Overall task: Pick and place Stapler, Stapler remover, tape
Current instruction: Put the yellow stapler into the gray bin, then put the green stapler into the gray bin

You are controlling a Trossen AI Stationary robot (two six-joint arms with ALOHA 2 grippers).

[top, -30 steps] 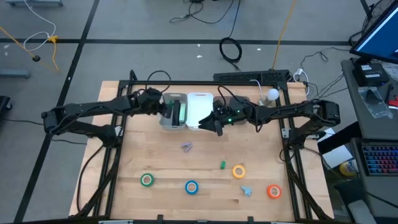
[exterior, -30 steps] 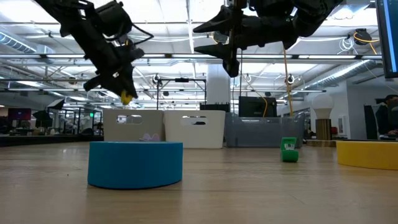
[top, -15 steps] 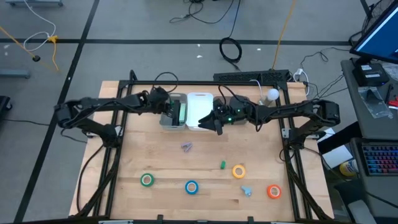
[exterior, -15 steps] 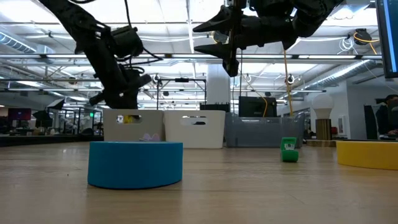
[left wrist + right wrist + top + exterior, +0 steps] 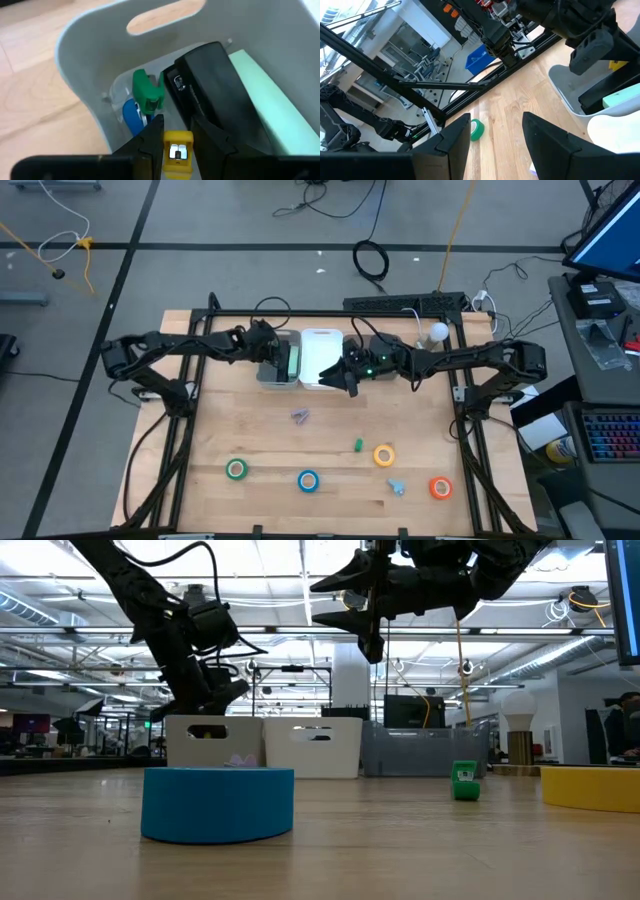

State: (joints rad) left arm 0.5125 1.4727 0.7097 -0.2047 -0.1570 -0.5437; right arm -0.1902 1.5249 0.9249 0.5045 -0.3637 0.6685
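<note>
Surface: pale wooden table; grey floor with cables around it.
My left gripper: over the grey bin, fingers pinching a yellow stapler remover, held upright.
Tape: green roll, blue roll, yellow roll, orange roll lying flat along the near edge.
My right gripper: over the white bin, fingers spread.

Table looked like matt pale wood; grey bin under left gripper was smooth plastic, slightly glossy.

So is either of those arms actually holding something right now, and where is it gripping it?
Yes: the left gripper pinches a small yellow staple remover by its sides, above the grey bin. The right gripper is open and empty.
</note>
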